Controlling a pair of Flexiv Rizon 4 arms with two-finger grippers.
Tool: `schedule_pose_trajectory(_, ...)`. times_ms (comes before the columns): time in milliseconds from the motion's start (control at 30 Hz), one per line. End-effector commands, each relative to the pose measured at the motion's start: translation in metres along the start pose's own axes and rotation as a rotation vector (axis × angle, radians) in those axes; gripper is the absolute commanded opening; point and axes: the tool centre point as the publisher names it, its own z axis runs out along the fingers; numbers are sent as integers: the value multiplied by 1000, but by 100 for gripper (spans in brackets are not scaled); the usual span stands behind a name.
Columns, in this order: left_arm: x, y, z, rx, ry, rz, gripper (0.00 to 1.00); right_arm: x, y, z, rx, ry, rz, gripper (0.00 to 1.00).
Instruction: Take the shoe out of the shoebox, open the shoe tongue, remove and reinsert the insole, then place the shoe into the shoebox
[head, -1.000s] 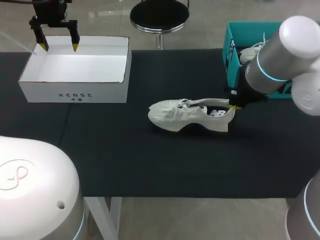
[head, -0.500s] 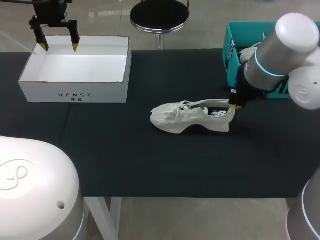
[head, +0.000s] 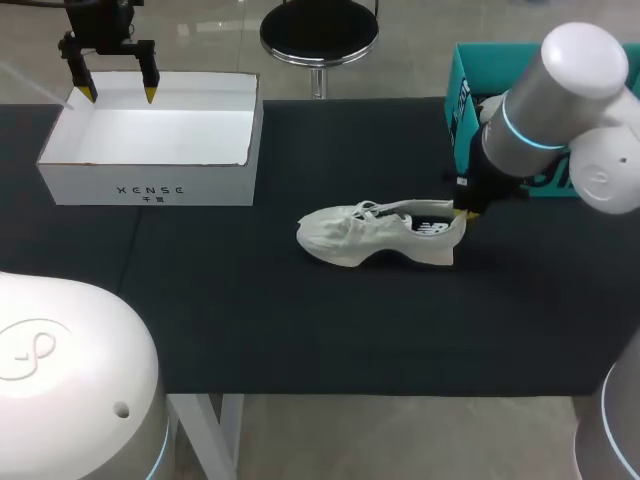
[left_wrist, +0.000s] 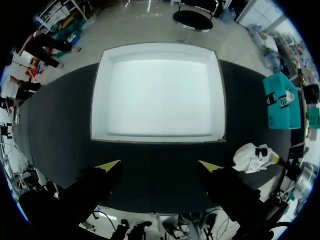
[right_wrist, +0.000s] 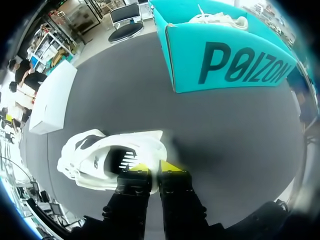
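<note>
A white shoe (head: 375, 235) lies on its sole in the middle of the black table, toe pointing left. My right gripper (head: 466, 212) is at its heel. In the right wrist view the right gripper (right_wrist: 154, 167) is shut on the heel collar of the shoe (right_wrist: 100, 160), one finger inside the opening and one outside. The white shoebox (head: 150, 180) stands empty at the back left. My left gripper (head: 118, 93) hangs open above its far edge. In the left wrist view the left gripper (left_wrist: 157, 165) holds nothing, with the shoebox (left_wrist: 220, 100) below and the shoe (left_wrist: 252, 155) off to one side.
A teal box (head: 465, 100) stands at the back right behind my right arm, with a second white shoe (head: 495, 105) in it. The right wrist view shows the teal box (right_wrist: 225, 65) ahead of the gripper and the white shoebox (right_wrist: 50, 97) farther off.
My right arm's upper part has swung a little toward the back, and the shoe's heel has shifted slightly left with the gripper. The left arm has not moved.
</note>
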Motion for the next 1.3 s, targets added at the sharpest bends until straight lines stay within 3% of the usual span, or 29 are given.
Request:
schedule_pose_trajectory(33, 0, 0, 0, 0, 0, 0, 100, 0, -7, -7, -11, 3, 4, 0)
schedule_pose_trajectory(367, 0, 0, 0, 0, 0, 0, 100, 8, -20, -16, 0, 5, 0, 0)
schedule_pose_trajectory(600, 0, 0, 0, 0, 0, 0, 100, 12, -25, -8, 27, 5, -2, 0)
schedule_pose_trajectory(967, 0, 0, 0, 0, 0, 0, 100, 8, -47, 0, 48, 17, 22, 0)
schedule_pose_trajectory(1300, 0, 0, 0, 0, 0, 0, 100, 6, -46, 3, 58, 14, 21, 0)
